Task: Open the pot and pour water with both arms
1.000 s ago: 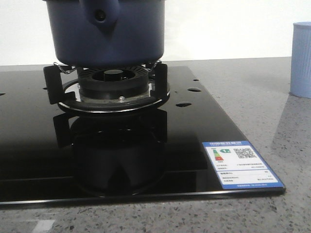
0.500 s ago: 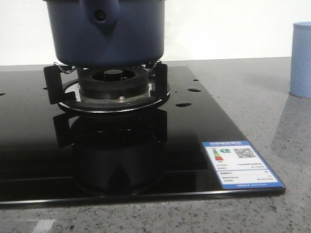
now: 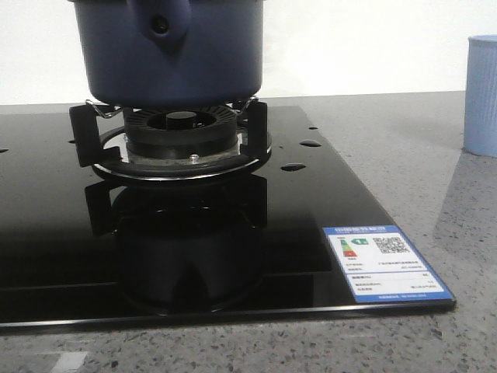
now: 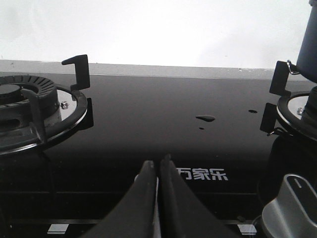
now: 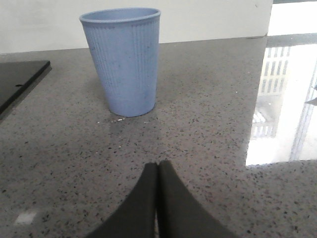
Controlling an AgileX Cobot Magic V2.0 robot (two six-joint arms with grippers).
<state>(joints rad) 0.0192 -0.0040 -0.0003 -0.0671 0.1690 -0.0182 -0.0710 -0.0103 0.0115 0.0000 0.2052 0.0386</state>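
The dark navy-blue pot (image 3: 175, 50) stands on the burner grate (image 3: 175, 144) of the black glass hob (image 3: 326, 198); its handle lug with a small dark hole (image 3: 160, 23) faces the front camera. Its top is cut off by the frame, so no lid shows. A few shiny water drops (image 3: 310, 144) lie on the glass to the right of the burner and also show in the left wrist view (image 4: 205, 118). My left gripper (image 4: 158, 166) is shut and empty over the hob's front. My right gripper (image 5: 158, 167) is shut and empty over the counter, short of a pale-blue ribbed cup (image 5: 124, 62).
The cup stands on the grey speckled counter (image 3: 404, 148) at the far right in the front view (image 3: 481, 93). A second burner (image 4: 29, 106) and a grey control knob (image 4: 292, 208) show in the left wrist view. An energy label (image 3: 384, 264) sits on the hob's front right corner.
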